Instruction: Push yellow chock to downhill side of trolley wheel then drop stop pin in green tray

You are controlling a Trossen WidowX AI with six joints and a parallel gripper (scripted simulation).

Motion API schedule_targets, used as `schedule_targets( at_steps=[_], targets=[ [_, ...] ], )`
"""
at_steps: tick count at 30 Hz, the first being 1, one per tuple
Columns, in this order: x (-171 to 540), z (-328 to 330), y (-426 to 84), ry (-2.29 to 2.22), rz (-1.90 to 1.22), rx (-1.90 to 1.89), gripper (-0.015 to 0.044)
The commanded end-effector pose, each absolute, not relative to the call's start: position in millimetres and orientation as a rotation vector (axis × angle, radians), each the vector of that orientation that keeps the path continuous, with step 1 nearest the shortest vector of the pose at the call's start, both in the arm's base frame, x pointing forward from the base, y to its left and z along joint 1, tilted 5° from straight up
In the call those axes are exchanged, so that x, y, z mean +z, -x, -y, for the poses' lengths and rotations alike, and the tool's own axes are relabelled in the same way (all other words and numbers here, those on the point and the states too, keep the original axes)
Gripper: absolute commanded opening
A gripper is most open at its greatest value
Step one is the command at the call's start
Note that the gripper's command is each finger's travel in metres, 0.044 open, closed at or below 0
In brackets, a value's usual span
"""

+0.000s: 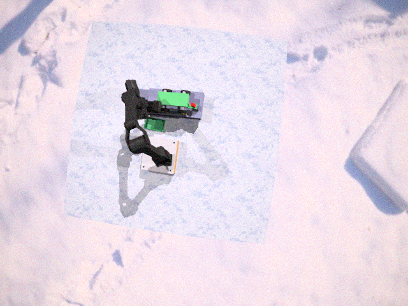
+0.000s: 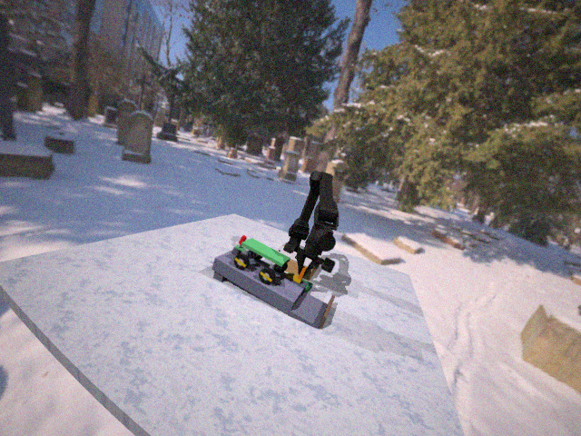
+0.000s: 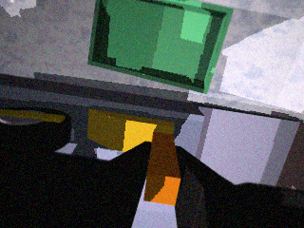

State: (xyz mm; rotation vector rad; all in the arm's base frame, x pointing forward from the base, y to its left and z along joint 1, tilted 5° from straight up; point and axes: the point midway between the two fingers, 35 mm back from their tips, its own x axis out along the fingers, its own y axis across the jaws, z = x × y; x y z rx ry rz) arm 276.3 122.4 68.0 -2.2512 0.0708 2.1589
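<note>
A black robot arm [image 1: 131, 108] [image 2: 327, 206] reaches over a gray ramp [image 1: 199, 113] [image 2: 262, 288] [image 3: 239, 138], its pincer [image 2: 302, 270] [image 3: 161, 150] clamped on the upright orange handle [image 2: 301, 272] [image 3: 163, 166] of the yellow chock [image 2: 297, 278] [image 3: 139, 134]. The chock is at the ramp's lower stretch, downhill of the green-topped trolley [image 1: 173, 99] [image 2: 265, 252]; whether it touches a wheel cannot be told from these views. The trolley stands on the slope on black wheels with yellow markings, one of them [image 3: 35, 124] seen beside the chock in the wrist view. At the trolley's uphill end, the red-headed stop pin [image 1: 192, 105] [image 2: 242, 240] stands in place. Alongside the ramp, on the same side as the arm's white base plate [image 1: 158, 170], sits the green tray [image 1: 154, 124] [image 2: 308, 285] [image 3: 148, 75], its floor bare of the pin and crossed by shadow. Ramp, tray and arm share a pale, blue-flecked bench [image 1: 230, 197] [image 2: 187, 351], with shadows of the arm falling across its top. Beyond it, weathered headstones [image 2: 139, 135] rise from sunlit snow beneath tall evergreens [image 2: 262, 61] and a strip of blue sky.
</note>
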Motion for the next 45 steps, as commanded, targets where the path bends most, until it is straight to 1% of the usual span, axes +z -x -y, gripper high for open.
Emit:
schedule_targets(
  at_steps=[1, 23, 32, 39, 45],
  targets=[
    [68.7, -117.2, -276.0, 2.258, -0.071, 2.153, 0.0],
    [68.5, -96.6, -275.2, 2.259, -0.073, 2.154, 0.0],
    [67.5, -101.3, -275.5, 2.252, -0.07, 2.158, 0.0],
    [67.5, -101.3, -275.5, 2.252, -0.07, 2.158, 0.0184],
    [75.5, -101.8, -275.1, 2.255, -0.071, 2.156, 0.019]
  ],
)
